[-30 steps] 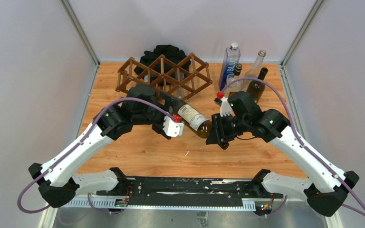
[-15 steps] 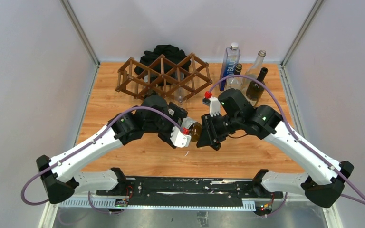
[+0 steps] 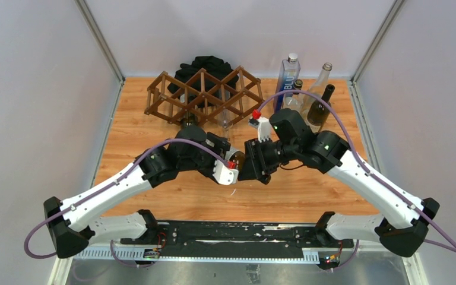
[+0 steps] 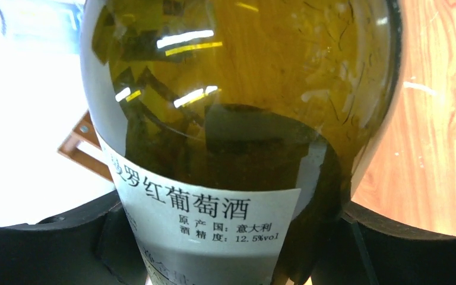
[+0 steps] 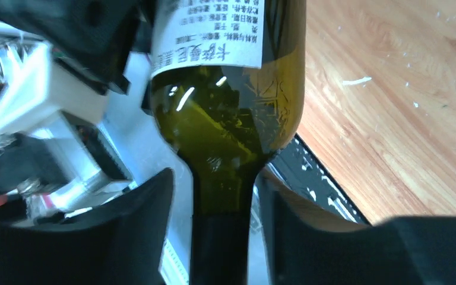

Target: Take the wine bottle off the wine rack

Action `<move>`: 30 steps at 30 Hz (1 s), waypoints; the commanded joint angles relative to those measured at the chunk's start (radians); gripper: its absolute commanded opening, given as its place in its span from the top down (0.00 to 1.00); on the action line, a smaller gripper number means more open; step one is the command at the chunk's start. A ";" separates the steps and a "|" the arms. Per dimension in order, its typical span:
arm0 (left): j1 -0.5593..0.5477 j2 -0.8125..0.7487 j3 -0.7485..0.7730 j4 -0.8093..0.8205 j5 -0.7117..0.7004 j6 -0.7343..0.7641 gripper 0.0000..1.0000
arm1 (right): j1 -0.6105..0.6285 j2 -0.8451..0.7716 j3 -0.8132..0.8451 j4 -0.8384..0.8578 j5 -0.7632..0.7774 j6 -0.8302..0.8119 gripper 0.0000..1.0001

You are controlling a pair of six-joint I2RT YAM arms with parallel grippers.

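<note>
The wine bottle (image 3: 238, 159), dark green glass with a white label, is held above the table between both grippers, off the wine rack (image 3: 205, 95). My left gripper (image 3: 228, 168) is shut on the bottle's body (image 4: 237, 119) at the label, one finger (image 4: 53, 243) on each side. My right gripper (image 3: 250, 163) is open around the bottle's neck (image 5: 222, 196), with a gap showing between the neck and each finger (image 5: 124, 237). The dark brown lattice rack stands at the back of the table; a corner of it shows in the left wrist view (image 4: 80, 142).
A black cloth heap (image 3: 205, 65) lies behind the rack. A blue water bottle (image 3: 287, 80), a clear bottle (image 3: 320, 80) and a dark bottle (image 3: 320, 107) stand at the back right. A black rail (image 3: 231, 234) runs along the near edge. Grey walls enclose the table.
My left gripper has lowered the bottle. My right gripper has moved leftward and now stands around the neck.
</note>
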 commanded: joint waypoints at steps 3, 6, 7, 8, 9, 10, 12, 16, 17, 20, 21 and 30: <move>0.008 -0.074 -0.030 0.171 -0.044 -0.225 1.00 | 0.013 -0.097 0.008 0.090 0.154 -0.021 0.27; 0.014 -0.079 -0.004 0.166 -0.014 -0.328 1.00 | 0.014 -0.149 -0.003 0.104 0.239 -0.020 0.21; 0.014 -0.076 0.016 0.152 -0.004 -0.363 1.00 | 0.014 -0.167 -0.009 0.114 0.257 -0.021 0.20; 0.014 -0.075 0.026 0.143 0.002 -0.397 1.00 | 0.014 -0.189 -0.017 0.130 0.273 -0.023 0.19; 0.015 -0.074 0.039 0.130 0.009 -0.431 1.00 | 0.014 -0.209 -0.025 0.150 0.284 -0.030 0.19; 0.016 -0.073 0.049 0.123 0.017 -0.459 1.00 | 0.014 -0.230 -0.035 0.169 0.296 -0.036 0.18; 0.017 -0.074 0.063 0.115 0.042 -0.519 1.00 | 0.012 -0.263 -0.051 0.201 0.333 -0.051 0.17; 0.021 -0.088 0.073 0.158 0.074 -0.656 1.00 | 0.013 -0.303 -0.091 0.292 0.389 -0.058 0.17; 0.022 -0.087 0.081 0.163 0.084 -0.685 1.00 | 0.014 -0.309 -0.104 0.312 0.398 -0.058 0.17; 0.022 -0.067 0.109 0.160 0.112 -0.761 1.00 | 0.012 -0.304 -0.124 0.413 0.425 -0.067 0.17; 0.023 -0.059 0.118 0.161 0.117 -0.784 1.00 | 0.013 -0.291 -0.124 0.444 0.428 -0.075 0.19; 0.044 -0.028 0.130 0.168 0.154 -0.920 1.00 | 0.014 -0.193 -0.106 0.647 0.453 -0.099 0.40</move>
